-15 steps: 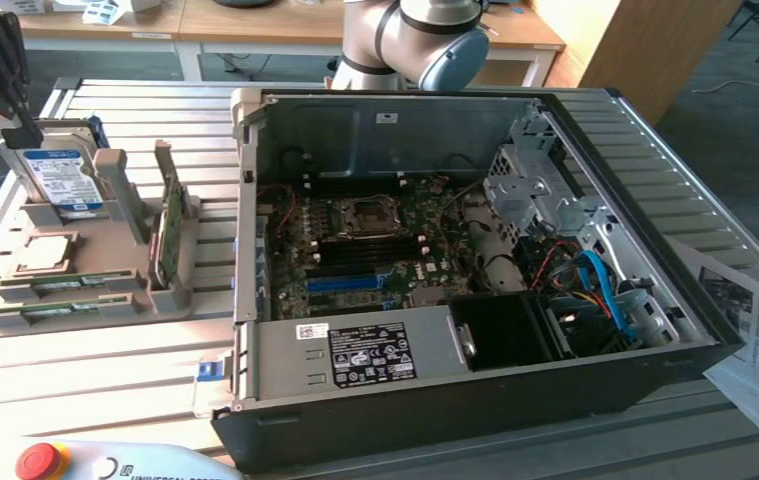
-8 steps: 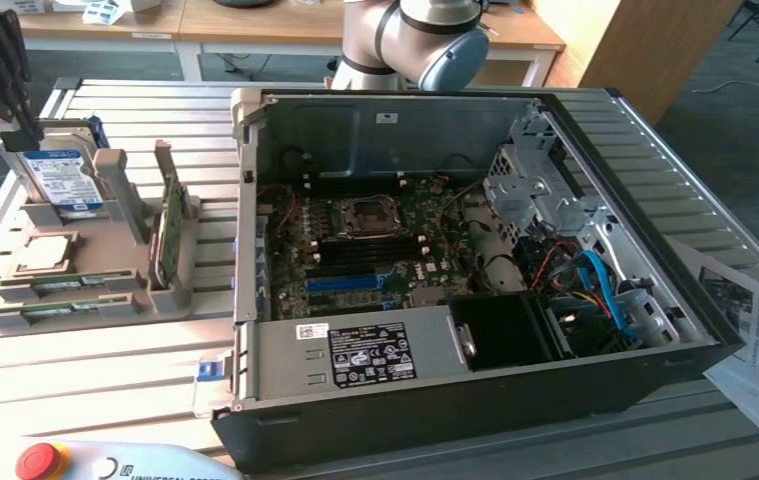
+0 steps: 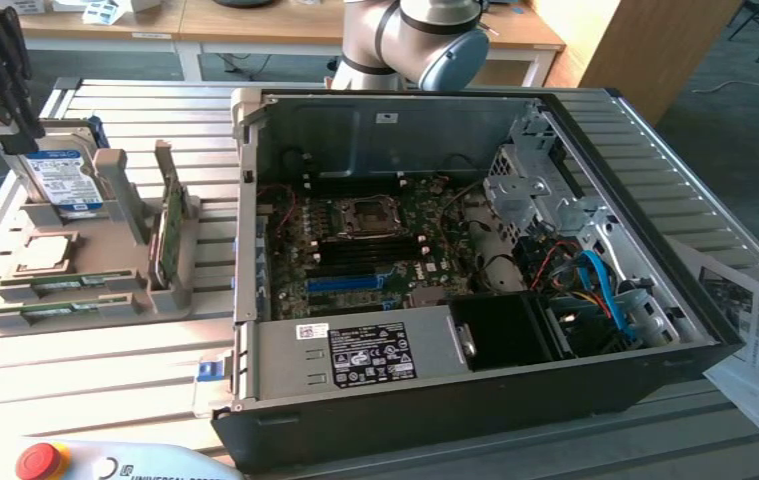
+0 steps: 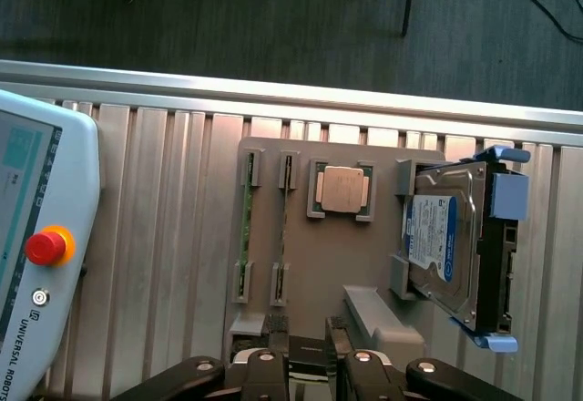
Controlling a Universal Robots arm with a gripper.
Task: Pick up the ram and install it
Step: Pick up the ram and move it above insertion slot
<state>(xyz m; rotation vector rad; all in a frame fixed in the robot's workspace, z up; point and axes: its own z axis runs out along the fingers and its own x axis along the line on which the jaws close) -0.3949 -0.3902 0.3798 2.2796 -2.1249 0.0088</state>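
Closest to the lens in the exterior view: white teach pendant [image 3: 126, 466] with a red stop button [image 3: 40, 460], lying on the slatted metal tabletop [image 3: 86, 370]. Behind it, filling the middle, open black computer case [image 3: 486, 405] on its side, motherboard [image 3: 366, 250] exposed. Grey robot arm [image 3: 419, 35] behind the case. Toward the exterior view's left, grey holder tray [image 3: 152, 300] just beside the case. On the tray, ram [image 3: 66, 283] lying in a slot; second green stick [image 3: 56, 312] in the neighbouring slot, closer to the pendant. Square processor chip [image 3: 39, 252] just past the ram, then hard drive [image 3: 59, 175] propped upright. Taller green card [image 3: 168, 235] standing on edge on the tray's case side.

Looking down from the wrist view: pincer [image 4: 308, 330] well above the tray [image 4: 328, 264], its two fingers [image 4: 264, 365] spread apart, gripping nothing. Ram [image 4: 283, 228] in its slot, untouched, between the second green stick [image 4: 244, 237] and the processor chip [image 4: 340, 189]. Hard drive [image 4: 442, 237] beyond the chip. Teach pendant [image 4: 36, 237] on the tabletop [image 4: 146, 237], apart from the tray, on the sticks' side.
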